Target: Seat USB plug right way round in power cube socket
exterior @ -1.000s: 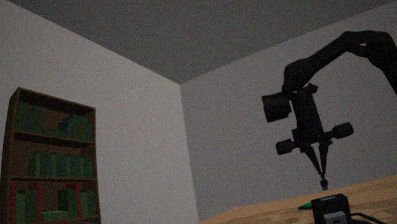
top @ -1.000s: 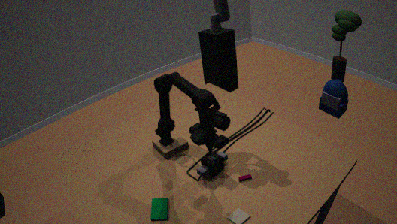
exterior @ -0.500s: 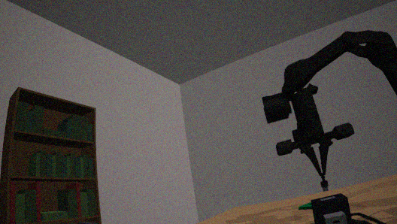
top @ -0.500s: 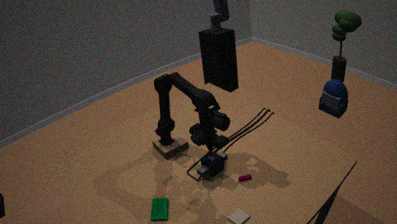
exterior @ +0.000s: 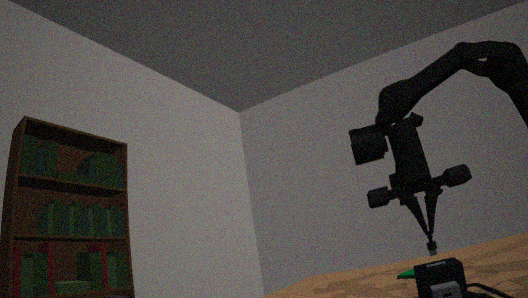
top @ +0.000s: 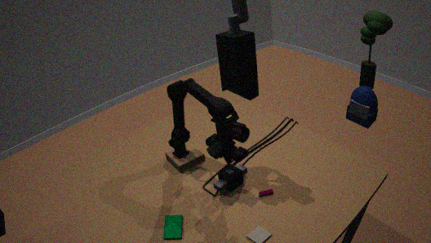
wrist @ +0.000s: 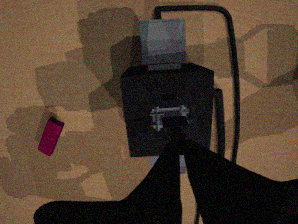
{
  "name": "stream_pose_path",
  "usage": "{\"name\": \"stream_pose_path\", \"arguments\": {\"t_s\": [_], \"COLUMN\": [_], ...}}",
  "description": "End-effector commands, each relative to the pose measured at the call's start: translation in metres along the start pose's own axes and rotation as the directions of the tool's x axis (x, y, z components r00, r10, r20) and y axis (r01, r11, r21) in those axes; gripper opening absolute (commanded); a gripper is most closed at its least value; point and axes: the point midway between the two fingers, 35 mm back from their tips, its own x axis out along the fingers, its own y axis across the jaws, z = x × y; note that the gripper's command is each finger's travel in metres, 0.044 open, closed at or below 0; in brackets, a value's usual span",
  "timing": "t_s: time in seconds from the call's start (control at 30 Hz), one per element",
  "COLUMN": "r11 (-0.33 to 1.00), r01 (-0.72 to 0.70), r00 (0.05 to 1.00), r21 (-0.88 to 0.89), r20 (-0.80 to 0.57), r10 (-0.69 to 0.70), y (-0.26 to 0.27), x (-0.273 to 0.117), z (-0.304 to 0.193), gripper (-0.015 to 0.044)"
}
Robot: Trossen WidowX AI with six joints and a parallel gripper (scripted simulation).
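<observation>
The power cube (top: 231, 176) (exterior: 441, 276) (wrist: 137, 92) is a dark block standing on the table. My gripper (exterior: 429, 235) (wrist: 180, 147) points down over its top and is shut on the USB plug. The plug (exterior: 432, 246) has a dark body and a silver metal end facing down; in the wrist view its metal part (wrist: 172, 111) shows just beyond the fingertips. In the exterior view the metal end is out of the cube, a small gap above its top. The top socket is hard to make out in the wrist view, and which way round the plug faces I cannot tell.
Grey plugs (top: 219, 185) (wrist: 162, 42) stick out of the cube's sides, with black cables (top: 269, 140) (wrist: 233, 90) around it. A magenta block (top: 266, 192) (wrist: 51, 136) lies beside the cube. A green block (top: 173, 227) and a pale square (top: 259, 235) lie farther off.
</observation>
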Motion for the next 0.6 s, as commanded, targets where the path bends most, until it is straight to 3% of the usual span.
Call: {"name": "stream_pose_path", "arguments": {"t_s": [0.0,0.57], "r11": [1.0,1.0], "r01": [-0.003,-0.004], "r00": [1.0,1.0], "r21": [-0.002,0.0], "r20": [-0.006,-0.021], "r10": [0.003,0.004], "y": [0.0004,0.0003], "x": [0.0002,0.0022], "z": [-0.0006,-0.0018], "gripper": [0.0,0.0]}}
